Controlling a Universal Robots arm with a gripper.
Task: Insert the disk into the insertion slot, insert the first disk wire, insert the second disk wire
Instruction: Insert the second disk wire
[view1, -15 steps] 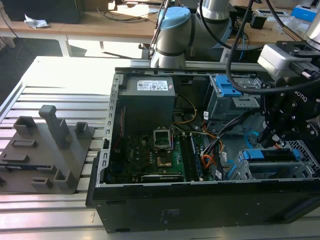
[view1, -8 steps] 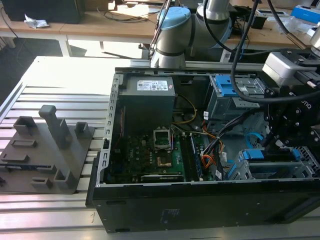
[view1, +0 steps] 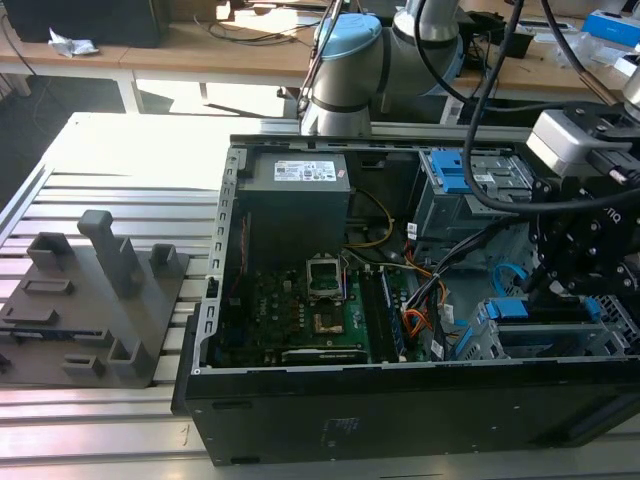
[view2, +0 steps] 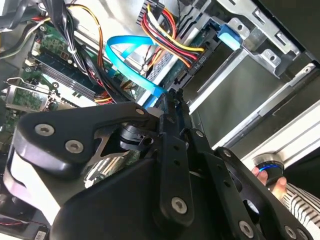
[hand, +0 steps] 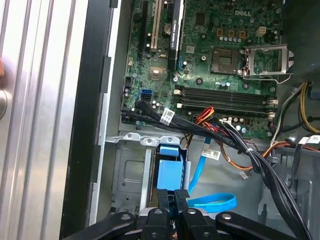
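The disk (view1: 548, 340) lies inside the insertion slot (view1: 482, 335), a silver cage in the case's corner at the exterior view's lower right. Its blue carrier (hand: 168, 172) shows end-on in the first wrist view, with the cage wall (hand: 127, 175) beside it. My gripper (view1: 545, 290) hangs just above that cage. A flat blue disk wire (view2: 130, 60) loops down to my gripper (view2: 172, 100), whose fingers are pressed together on the wire's end. The same wire (hand: 215, 202) curls beside my gripper (hand: 173, 200). A black connector on red, yellow and black leads (view2: 196, 64) hangs close by.
The open case holds a green motherboard (view1: 320, 310), a grey power supply (view1: 295, 195) and an upper cage with a blue latch (view1: 455, 175). Bundled cables (hand: 250, 155) cross beside the slot. A grey fixture (view1: 95, 300) lies outside. A person's hand with striped sleeve (view2: 295, 210) rests nearby.
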